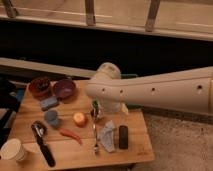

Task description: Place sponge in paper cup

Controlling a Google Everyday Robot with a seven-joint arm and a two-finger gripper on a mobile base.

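Nothing of the job is done yet. The sponge lies flat on the left part of the wooden table, just in front of two bowls, a dark red one and a purple one. The paper cup stands upright at the near left corner, well apart from the sponge and with nothing showing above its rim.

My gripper hangs high over the middle of the table, under the wrist end of my white arm, which reaches in from the right. My jaws stand wide and hold nothing. I judge the whole sequence is left: get over the sponge to my left, close on it, carry it to the cup and drop it in.

The table is crowded: a round blue disc, a small orange object, a red chilli-shaped piece, a black-handled tool, a metal utensil, a pale cloth and a dark block. Behind the table runs a dark wall under a railed ledge; speckled floor lies to the right.
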